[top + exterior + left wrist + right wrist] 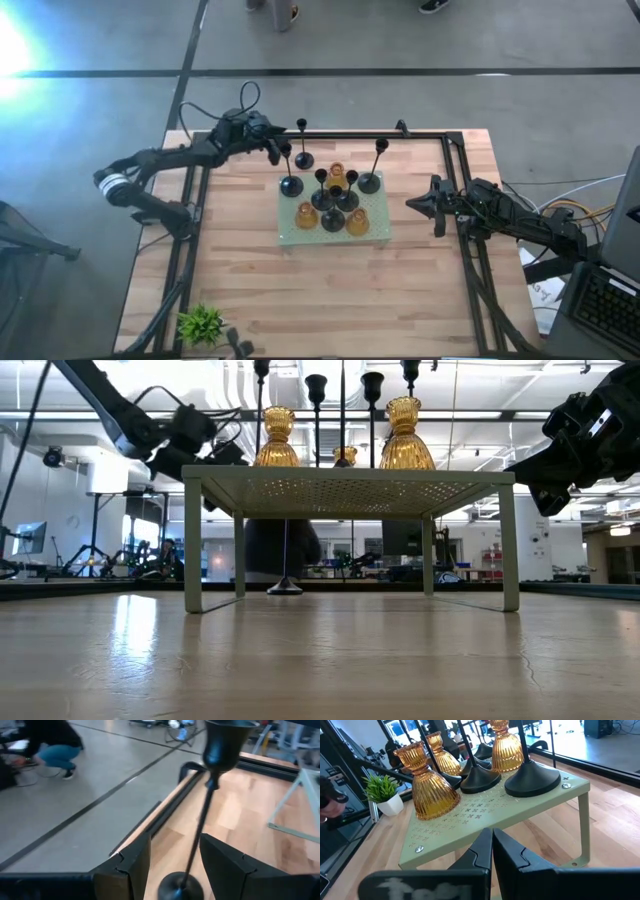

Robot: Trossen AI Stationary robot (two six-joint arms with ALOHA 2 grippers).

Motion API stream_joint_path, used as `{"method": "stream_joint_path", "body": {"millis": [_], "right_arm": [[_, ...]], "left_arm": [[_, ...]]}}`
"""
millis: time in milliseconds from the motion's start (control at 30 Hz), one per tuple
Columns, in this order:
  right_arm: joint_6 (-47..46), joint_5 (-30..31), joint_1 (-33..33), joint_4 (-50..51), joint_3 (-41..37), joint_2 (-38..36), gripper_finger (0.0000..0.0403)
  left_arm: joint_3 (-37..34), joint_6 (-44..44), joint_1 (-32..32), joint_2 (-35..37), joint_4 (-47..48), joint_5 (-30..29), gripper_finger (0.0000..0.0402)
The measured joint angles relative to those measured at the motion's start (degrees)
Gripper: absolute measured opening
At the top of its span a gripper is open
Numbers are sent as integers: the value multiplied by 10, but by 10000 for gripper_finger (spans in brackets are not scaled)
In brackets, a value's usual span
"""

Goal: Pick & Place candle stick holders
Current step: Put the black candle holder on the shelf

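- A pale green perforated metal stand (pixel 296 236) on four thin legs sits mid-table on the blond butcher-block table (pixel 330 300), bearing most of the candle stick holders: ribbed amber glass holders (pixel 427 785) and matte black holders (pixel 532 777) with domed round bases and thin stems.
- One tall black holder (pixel 207 805) stands on the wood off the stand's far-left corner, near the table's black frame rail (pixel 165 810); its cup tops a slim stem.
- The left gripper (pixel 172 862) reaches to this holder, fingers set apart on either side of the stem below the cup; whether they touch it cannot be told.
- The right gripper (pixel 491 847) waits to the stand's right, fingers pressed together, holding nothing.
- A small leafy green plant (pixel 202 324) in a white pot sits at the table's near-left corner, well apart from the stand.
- Beyond the table, a person (pixel 50 745) crouches on the grey concrete floor.
- No readable writing shows.
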State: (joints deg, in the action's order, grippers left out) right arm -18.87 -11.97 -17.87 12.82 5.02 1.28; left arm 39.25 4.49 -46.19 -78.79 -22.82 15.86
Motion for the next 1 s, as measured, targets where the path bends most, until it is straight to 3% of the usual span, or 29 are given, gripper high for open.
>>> {"method": "stream_joint_path", "body": {"millis": [433, 1000], "right_arm": [[0, 0, 0, 0, 0, 0, 8], [0, 0, 0, 0, 0, 0, 8]], "left_arm": [[55, 24, 0, -75, 1, 86, 174], [71, 4, 0, -116, -63, 128, 174]]}}
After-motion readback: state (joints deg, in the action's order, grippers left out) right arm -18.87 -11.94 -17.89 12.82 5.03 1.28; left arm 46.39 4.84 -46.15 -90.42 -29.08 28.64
